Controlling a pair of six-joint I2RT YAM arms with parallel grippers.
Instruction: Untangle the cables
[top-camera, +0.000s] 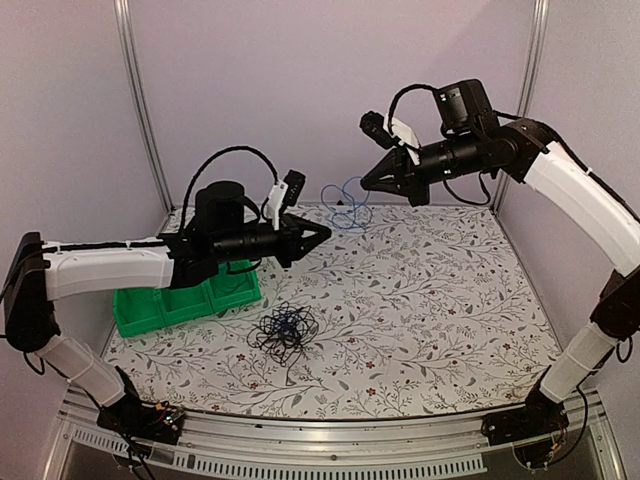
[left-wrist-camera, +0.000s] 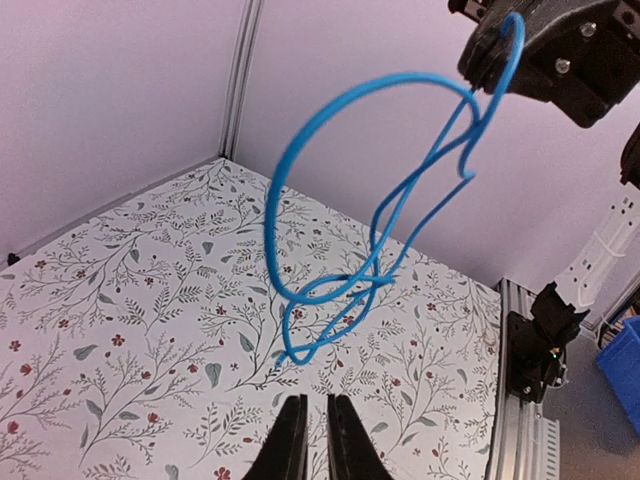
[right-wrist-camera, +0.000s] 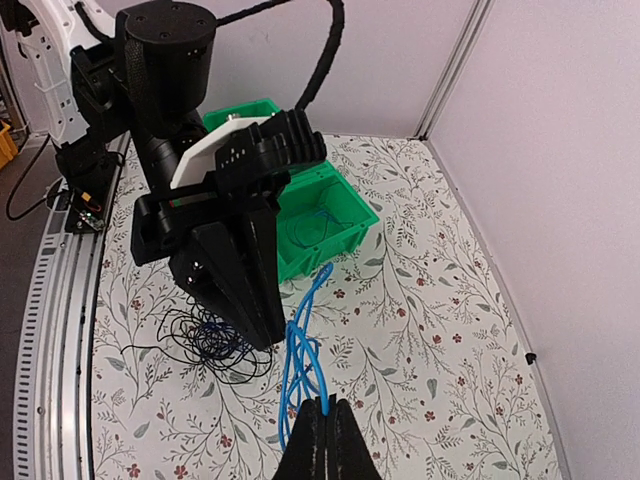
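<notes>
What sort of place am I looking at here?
Probably a robotics lab test cell: two white-and-black robot arms bolted to a metal rail, a flowery-clothed table boxed in by plain walls and aluminium posts, the right tool gripping a thin blue cable.

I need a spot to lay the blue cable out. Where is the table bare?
Bare: the right half of the table, between the black cable tangle and the right wall. Crowded: the left, with the green bin under the left arm, and the far middle, where the blue cable hangs from the right gripper beside the left gripper.
</notes>
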